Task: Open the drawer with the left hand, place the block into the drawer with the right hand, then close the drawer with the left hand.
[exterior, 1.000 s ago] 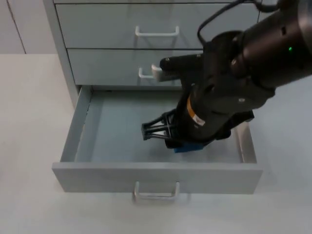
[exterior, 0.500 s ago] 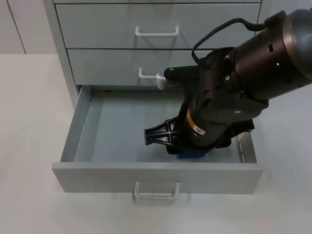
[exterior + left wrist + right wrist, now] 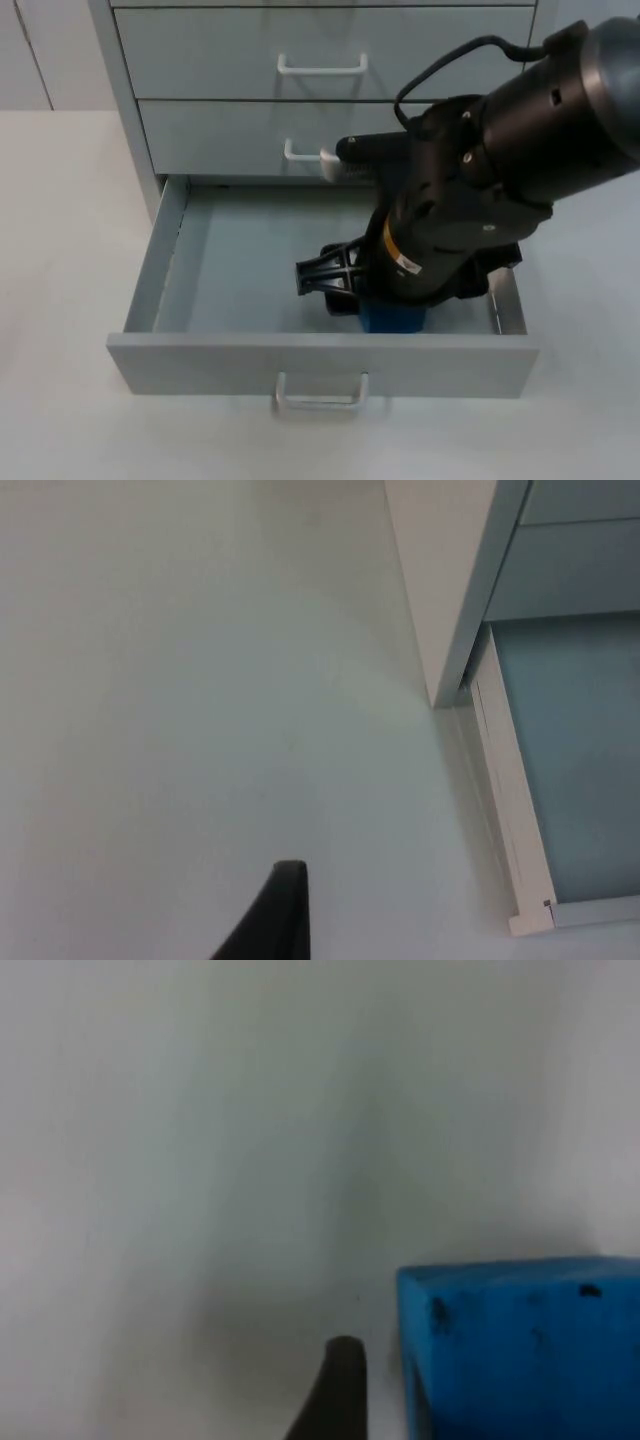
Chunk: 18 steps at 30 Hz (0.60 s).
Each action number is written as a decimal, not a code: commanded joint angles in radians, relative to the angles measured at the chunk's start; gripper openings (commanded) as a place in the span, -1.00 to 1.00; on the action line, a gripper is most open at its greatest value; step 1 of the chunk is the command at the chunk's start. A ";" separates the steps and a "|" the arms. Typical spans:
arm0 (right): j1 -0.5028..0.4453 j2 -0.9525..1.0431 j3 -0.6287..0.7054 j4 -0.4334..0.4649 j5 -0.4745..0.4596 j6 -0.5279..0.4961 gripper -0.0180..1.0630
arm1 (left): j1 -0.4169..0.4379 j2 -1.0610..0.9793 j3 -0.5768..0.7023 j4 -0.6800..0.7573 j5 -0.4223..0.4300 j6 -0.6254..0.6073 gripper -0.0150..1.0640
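The bottom drawer (image 3: 150, 290) of the grey cabinet stands pulled out. A blue block (image 3: 392, 318) lies on the drawer floor near the front panel, right of centre. My right gripper (image 3: 338, 290) reaches down into the drawer just left of the block, and the arm covers the block's far side. In the right wrist view a black fingertip (image 3: 338, 1385) stands beside the block (image 3: 520, 1350) with a narrow gap between them, so the gripper is open. My left gripper (image 3: 285, 920) waits over the bare table, left of the drawer's side wall (image 3: 505, 810).
Two shut drawers with white handles (image 3: 322, 68) sit above the open one. The open drawer's handle (image 3: 320, 400) faces the table's front. The right arm's bulk (image 3: 500, 170) hangs over the drawer's right half. White table (image 3: 60, 250) stretches to the left.
The right arm sank lower and a little toward the drawer front. The blue block now shows more fully from under the arm, apart from the finger. The drawer stayed put.
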 commanded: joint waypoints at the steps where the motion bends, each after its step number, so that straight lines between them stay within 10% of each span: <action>1: -0.002 -0.041 -0.005 -0.008 0.009 -0.027 0.40 | 0.004 -0.004 0.004 -0.011 -0.010 -0.005 0.98; 18: 0.045 -0.340 -0.005 0.316 0.312 -0.486 0.40 | 0.004 -0.004 0.004 -0.011 -0.023 -0.005 0.98</action>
